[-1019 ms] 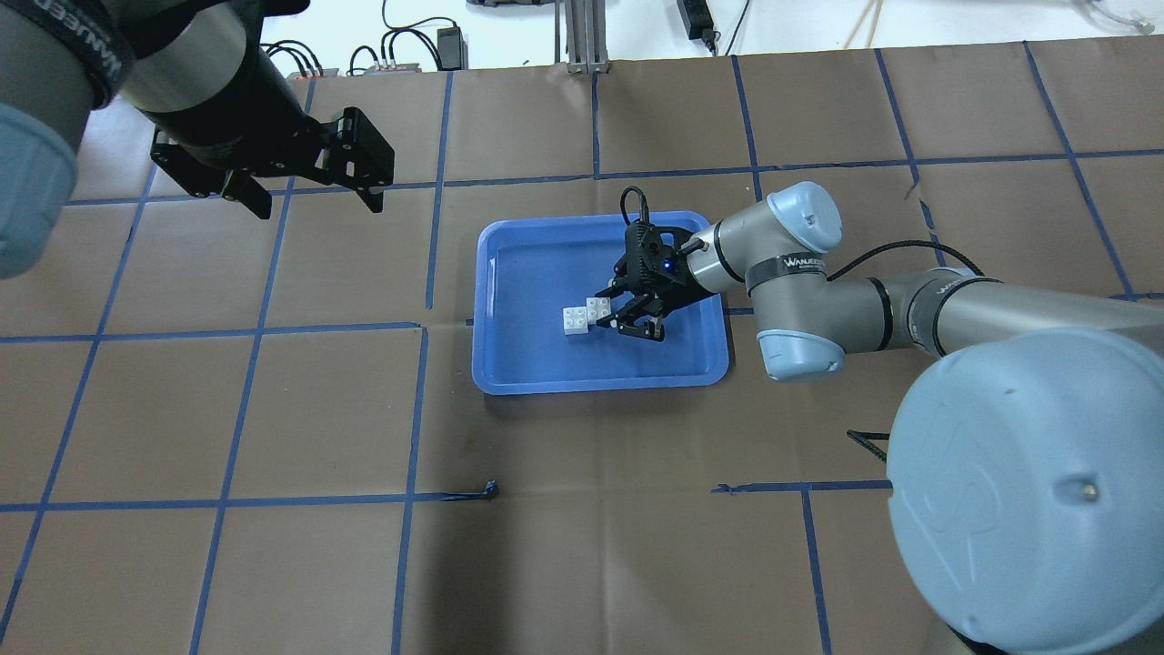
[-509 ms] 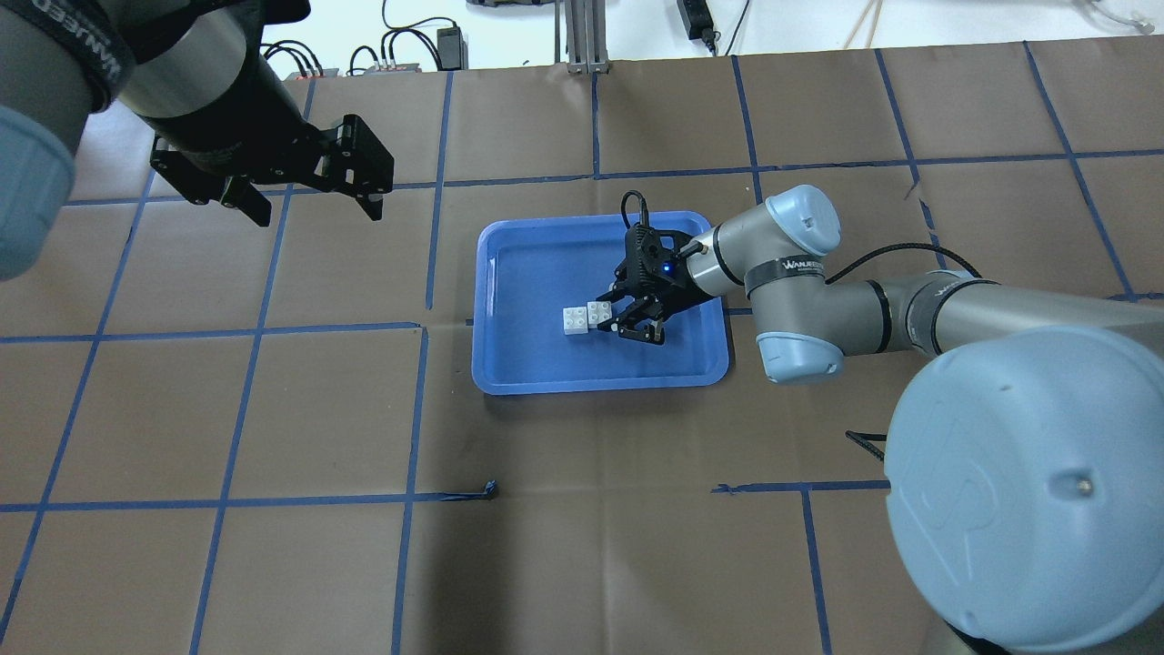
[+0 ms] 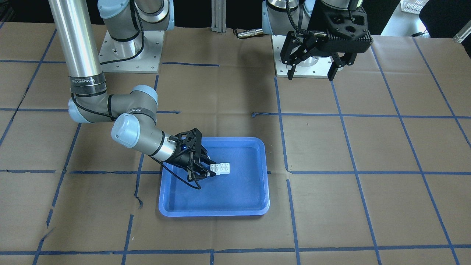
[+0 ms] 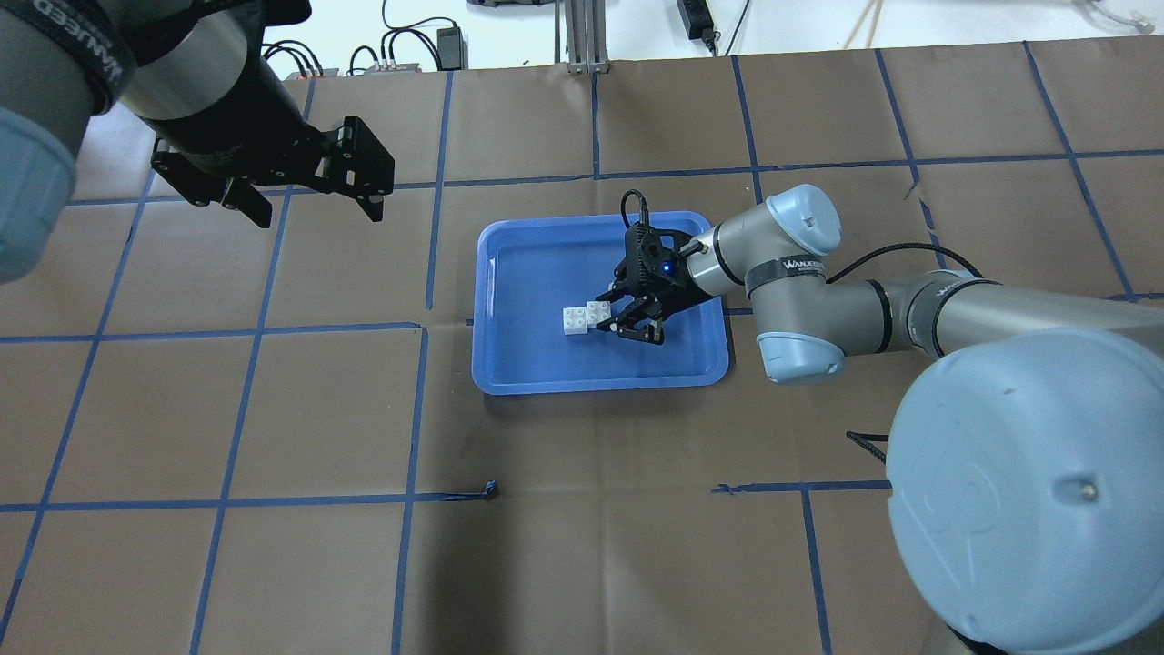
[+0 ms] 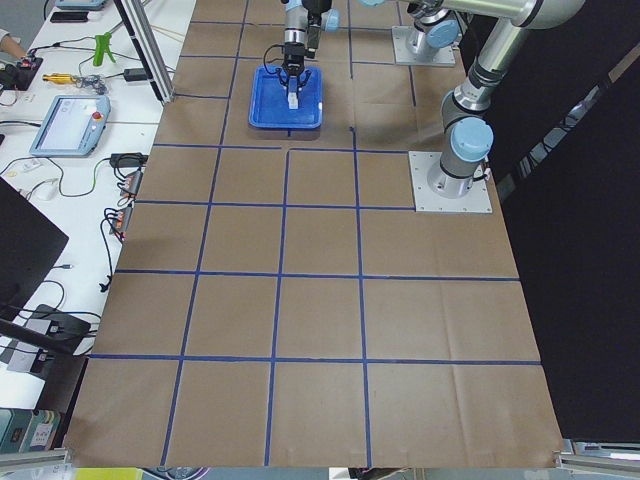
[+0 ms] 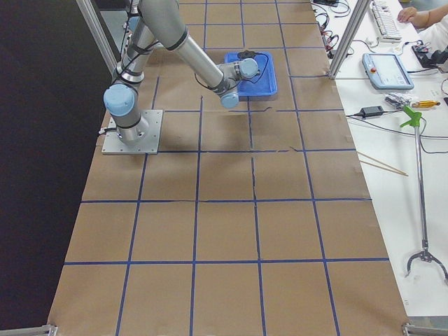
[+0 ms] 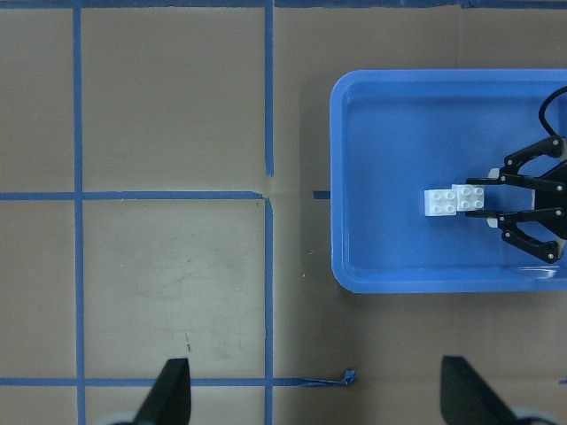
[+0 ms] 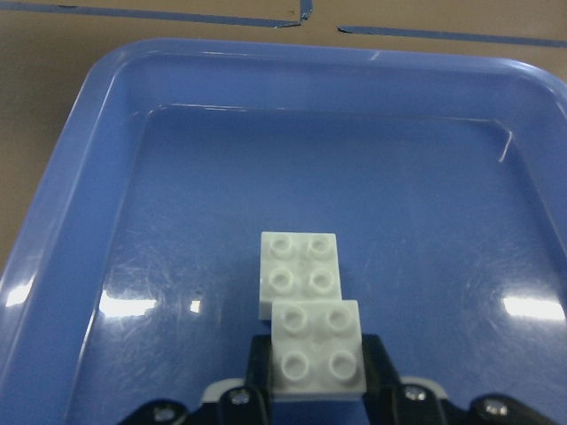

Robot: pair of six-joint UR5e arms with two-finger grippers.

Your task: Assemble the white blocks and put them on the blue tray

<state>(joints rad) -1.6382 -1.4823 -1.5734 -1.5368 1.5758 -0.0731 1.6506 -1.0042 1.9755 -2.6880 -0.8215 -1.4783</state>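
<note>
The blue tray (image 4: 600,387) lies mid-table. Two white blocks sit joined inside it, the upper block (image 4: 597,310) overlapping the lower block (image 4: 574,320). My right gripper (image 4: 607,314) reaches low into the tray, and its fingers hug both sides of the upper block (image 8: 317,350), shut on it. The lower block (image 8: 299,270) rests on the tray floor just beyond. In the front-facing view the blocks (image 3: 220,168) sit at the right gripper's (image 3: 210,169) tips. My left gripper (image 4: 316,207) hangs open and empty, high above the paper, well left of the tray.
Brown paper with a blue tape grid covers the table. A torn scrap of tape (image 4: 491,489) lies in front of the tray. The arm bases (image 3: 309,62) stand on the robot's side. Cables and power bricks (image 4: 450,41) lie beyond the far edge.
The right gripper has stayed in place and the left gripper has shifted a little. The blocks stay in the same spot on the tray.
</note>
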